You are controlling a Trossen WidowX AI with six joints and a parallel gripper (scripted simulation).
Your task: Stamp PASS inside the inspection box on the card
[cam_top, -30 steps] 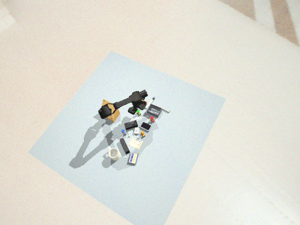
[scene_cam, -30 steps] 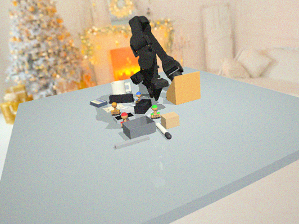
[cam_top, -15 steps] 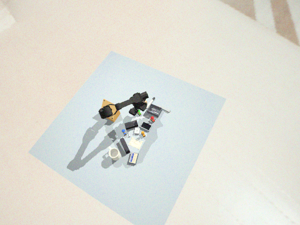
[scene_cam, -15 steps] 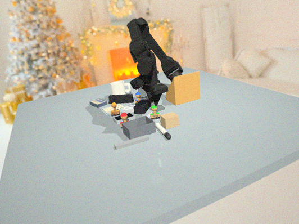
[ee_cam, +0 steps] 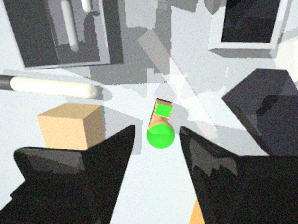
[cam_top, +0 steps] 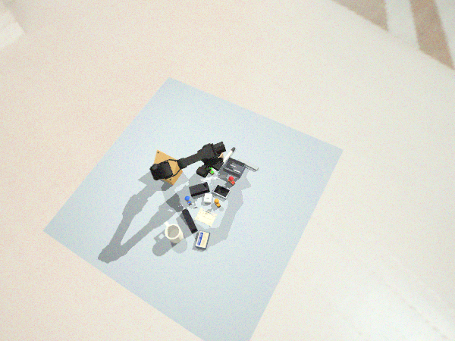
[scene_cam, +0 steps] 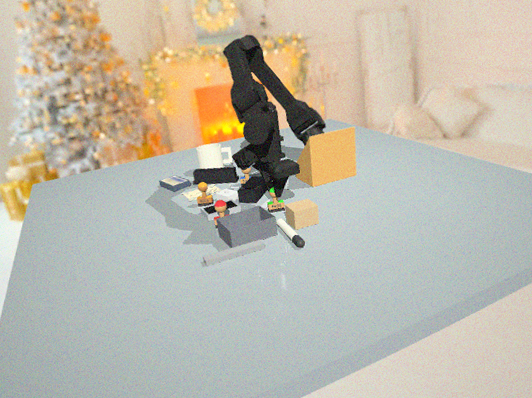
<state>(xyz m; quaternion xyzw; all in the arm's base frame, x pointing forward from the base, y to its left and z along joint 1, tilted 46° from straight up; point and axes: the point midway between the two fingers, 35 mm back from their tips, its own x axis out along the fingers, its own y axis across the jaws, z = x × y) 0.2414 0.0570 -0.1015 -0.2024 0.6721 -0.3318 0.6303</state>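
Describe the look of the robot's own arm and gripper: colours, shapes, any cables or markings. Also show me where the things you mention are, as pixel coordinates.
The arm (cam_top: pixel 193 157) (scene_cam: pixel 277 87) is matte black throughout, with chunky, angular links and bulky, rounded joint housings. The gripper (ee_cam: pixel 157 129) is black too: two wedge-shaped fingers, broad at the back and tapering to narrow tips, with greyish sheen on their faces. No markings or cables can be made out.

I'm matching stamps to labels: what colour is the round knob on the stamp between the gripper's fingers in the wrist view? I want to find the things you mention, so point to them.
Bright green (ee_cam: pixel 161 136); the wrist view shows it best.
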